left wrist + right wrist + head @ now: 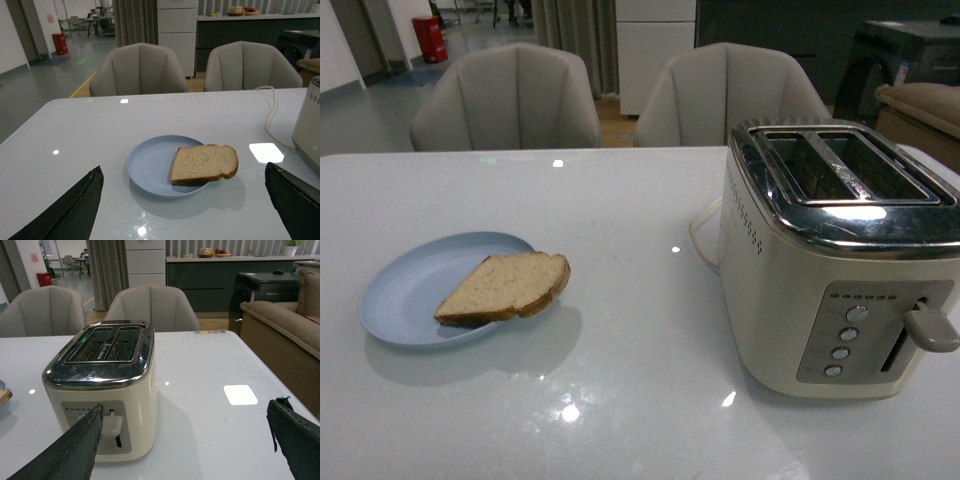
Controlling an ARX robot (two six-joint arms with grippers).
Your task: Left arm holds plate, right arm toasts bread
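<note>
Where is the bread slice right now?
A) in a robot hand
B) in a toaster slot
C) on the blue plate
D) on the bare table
C: the bread lies on the plate, one end past its rim; the toaster slots look empty.

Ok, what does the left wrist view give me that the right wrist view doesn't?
Only left wrist: the whole round pale blue plate with the light brown wholemeal bread slice lying on it, one end overhanging the rim, ahead of the open left gripper.
Only right wrist: the cream two-slot toaster in full, slots empty, lever up, ahead of the open right gripper.
Both: the glossy white table and grey chairs; left wrist catches just the toaster's edge.
</note>
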